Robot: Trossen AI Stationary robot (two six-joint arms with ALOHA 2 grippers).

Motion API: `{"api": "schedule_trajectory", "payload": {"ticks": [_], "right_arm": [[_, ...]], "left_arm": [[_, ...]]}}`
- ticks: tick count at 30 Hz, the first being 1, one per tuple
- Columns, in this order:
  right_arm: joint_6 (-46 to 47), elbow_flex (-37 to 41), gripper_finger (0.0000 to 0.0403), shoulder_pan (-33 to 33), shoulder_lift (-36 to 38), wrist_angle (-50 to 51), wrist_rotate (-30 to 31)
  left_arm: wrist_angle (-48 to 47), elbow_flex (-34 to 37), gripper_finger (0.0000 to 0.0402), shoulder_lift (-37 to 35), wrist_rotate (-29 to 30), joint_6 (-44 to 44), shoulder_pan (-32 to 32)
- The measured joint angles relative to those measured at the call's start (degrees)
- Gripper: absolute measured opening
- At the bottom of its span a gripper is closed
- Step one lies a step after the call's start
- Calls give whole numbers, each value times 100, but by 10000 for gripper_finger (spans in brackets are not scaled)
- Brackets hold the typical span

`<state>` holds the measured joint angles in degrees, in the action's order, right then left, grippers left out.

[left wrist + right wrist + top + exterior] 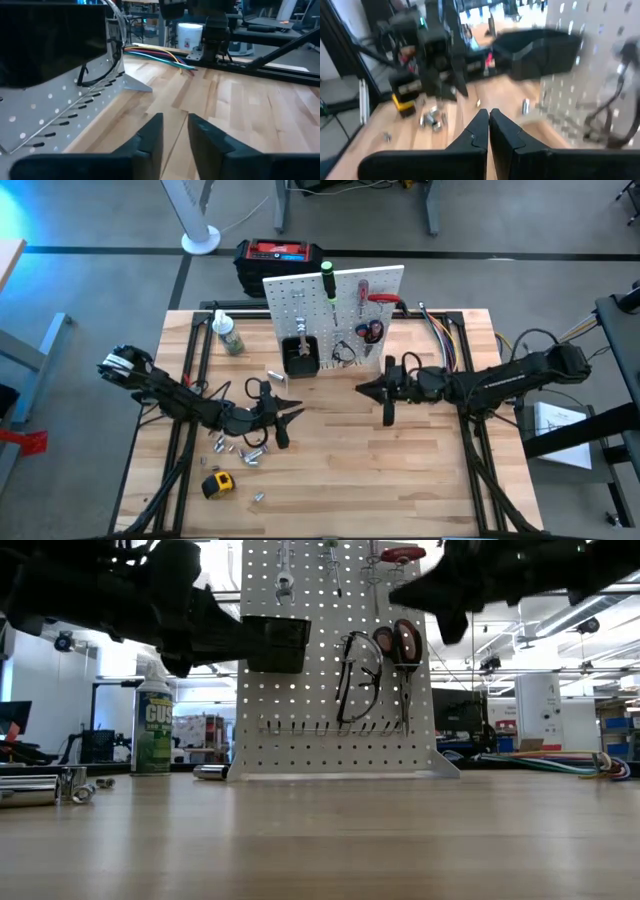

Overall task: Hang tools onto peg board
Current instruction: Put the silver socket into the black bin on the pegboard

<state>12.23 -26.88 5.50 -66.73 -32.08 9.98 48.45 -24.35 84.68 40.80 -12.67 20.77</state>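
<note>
Left tool (175, 132) slightly parted (right tool (489, 125) closed).

table (400, 470): pale wood, smooth | peg board (300, 298): white, matt

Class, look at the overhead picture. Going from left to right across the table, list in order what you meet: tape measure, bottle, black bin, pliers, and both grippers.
yellow tape measure → green-labelled bottle → left gripper → black bin → red-handled pliers → right gripper

Likely a robotics lab or workshop: concrete floor (100, 220), ceiling strip lights (560, 625), shelves and monitors (460, 710) behind the peg board (335, 690).
</note>
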Motion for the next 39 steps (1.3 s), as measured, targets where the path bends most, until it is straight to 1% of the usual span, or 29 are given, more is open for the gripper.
{"api": "schedule_trajectory", "payload": {"ticks": [5,7,10,12,15,19,23,25,26,27,30,32,34,35,39], "right_arm": [[49,32,0,145,-485,-40,4],[-32,33,0,225,-678,-102,0],[-183,31,0,352,-939,-368,2],[-302,31,0,460,-1084,-482,3],[-470,31,0,622,-1196,-473,2],[-643,31,0,793,-1207,-474,7],[-688,31,0,798,-1232,-455,46],[-689,31,0,791,-1327,-431,20],[-728,31,0,800,-1406,-410,-147],[-828,24,0,808,-1493,-411,-500],[-1507,-87,0,837,-1767,-400,-2003],[-1690,-192,0,869,-1896,-400,-2667],[-1616,-316,0,881,-1974,-385,-2748],[-1533,-374,0,875,-1987,-292,-2644],[-1385,-513,0,844,-1994,100,-1516]], "left_arm": [[-20,255,20,-153,5,-453,16],[-1,364,6,-252,4,-639,16],[-18,551,6,-446,53,-793,17],[-124,692,7,-652,299,-891,51],[-558,826,4,-1019,403,-1200,98],[-1155,834,1,-1451,282,-1519,210],[-1668,834,0,-1597,426,-1718,276],[-1975,837,0,-1593,360,-1928,282],[-2055,841,0,-1565,207,-2041,283],[-2113,841,0,-1537,-24,-2122,290],[-2296,830,0,-1456,-781,-2283,331],[-2574,803,0,-1465,-1297,-2470,346],[-3259,670,0,-1527,-1741,-2813,346],[-3810,562,0,-1571,-1938,-3009,346],[-6653,-119,0,-1607,-2615,-3796,346]]}}
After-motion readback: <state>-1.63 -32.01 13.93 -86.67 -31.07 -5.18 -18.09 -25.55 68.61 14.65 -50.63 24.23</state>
